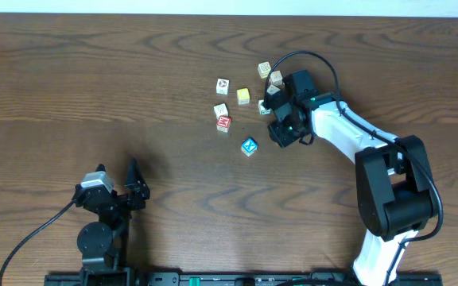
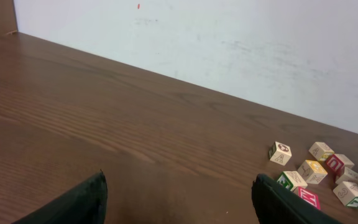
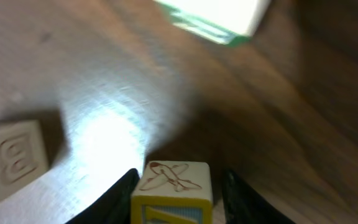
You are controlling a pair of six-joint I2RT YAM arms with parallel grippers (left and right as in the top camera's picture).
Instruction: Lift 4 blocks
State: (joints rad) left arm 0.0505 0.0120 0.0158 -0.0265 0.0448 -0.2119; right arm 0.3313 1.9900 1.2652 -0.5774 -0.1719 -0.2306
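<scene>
My right gripper [image 3: 179,186] straddled a yellow-sided cube [image 3: 174,177], jaws close on both flanks to lift it; whether they were clamped yet, I couldn't tell. The red cube [image 1: 224,123] and blue cube [image 1: 249,146] lay nearby. My left gripper [image 2: 179,183] sat unused, jaws wide apart.

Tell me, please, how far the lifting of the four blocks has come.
Done: nothing visibly; the red cube, blue cube and yellow cube all lie on the table. In hand: the right tool flanks a cube with an aeroplane drawing; whether it grips is unclear. The left tool stands open. Left: all four lifts.
</scene>
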